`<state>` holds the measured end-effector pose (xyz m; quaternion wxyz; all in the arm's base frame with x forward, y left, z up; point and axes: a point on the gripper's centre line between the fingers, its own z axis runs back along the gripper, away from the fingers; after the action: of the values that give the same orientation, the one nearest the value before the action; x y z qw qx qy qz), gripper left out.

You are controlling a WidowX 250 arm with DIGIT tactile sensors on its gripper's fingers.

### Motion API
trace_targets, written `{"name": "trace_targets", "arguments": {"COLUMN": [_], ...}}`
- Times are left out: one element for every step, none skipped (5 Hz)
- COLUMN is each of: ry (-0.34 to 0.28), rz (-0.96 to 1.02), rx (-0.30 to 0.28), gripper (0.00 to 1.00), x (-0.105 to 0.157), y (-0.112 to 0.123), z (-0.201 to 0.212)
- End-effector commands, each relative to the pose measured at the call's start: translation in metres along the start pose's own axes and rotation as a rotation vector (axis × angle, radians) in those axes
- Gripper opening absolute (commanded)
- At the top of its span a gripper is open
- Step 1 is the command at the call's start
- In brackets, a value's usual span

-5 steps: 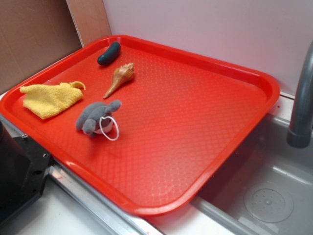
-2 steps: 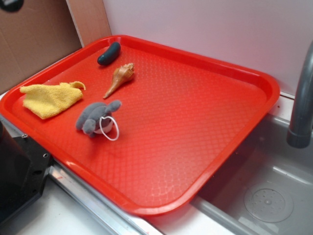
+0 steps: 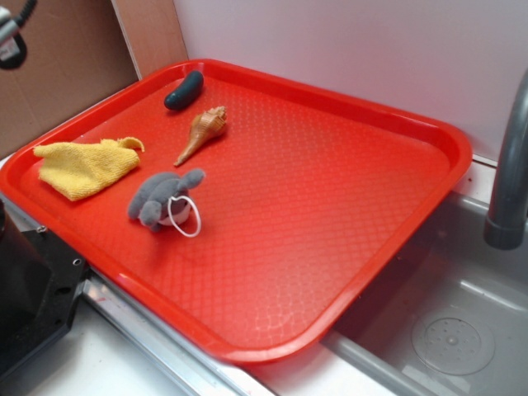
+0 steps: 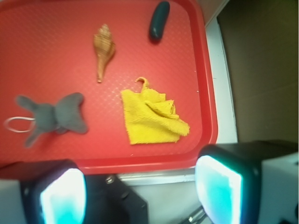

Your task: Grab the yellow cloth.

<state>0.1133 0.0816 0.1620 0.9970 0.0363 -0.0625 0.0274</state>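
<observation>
Two pads of the end effector [image 4: 140,193] stood wide apart, empty, high above the tray's [image 4: 205,116] near edge. Beyond them the yellow cloth [image 4: 152,117] lay flat near the rim, beside the grey toy [image 4: 53,116]. Descending onto its raised fold would likely grip best.

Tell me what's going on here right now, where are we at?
Nothing is held yet. The gripper is open, high above the near edge of the red tray. The yellow cloth lies flat and untouched near the tray's corner, ahead of the fingers. A grey plush toy, a seashell and a dark green pickle-shaped piece also lie on the tray, each apart from the cloth.
</observation>
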Motion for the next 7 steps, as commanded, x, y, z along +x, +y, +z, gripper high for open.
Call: {"name": "trace_targets", "arguments": {"ry": [-0.087,-0.082,-0.086,-0.044,0.009,0.022,0.044], "rz": [0.032,0.034,0.004,-0.041,-0.059,-0.055,-0.026], "rx": [-0.056,-0.021,-0.014,-0.084,-0.117,-0.142,-0.136], "gripper": [1.0,1.0,1.0,1.0,1.0,1.0,0.0], "x": [0.027,0.043,0.056,0.059,0.053,0.046,0.043], "y": [0.003,0.007,0.005,0.002,0.003,0.006,0.009], "z": [-0.047,-0.08,-0.103,-0.13,-0.141,-0.142,-0.146]}}
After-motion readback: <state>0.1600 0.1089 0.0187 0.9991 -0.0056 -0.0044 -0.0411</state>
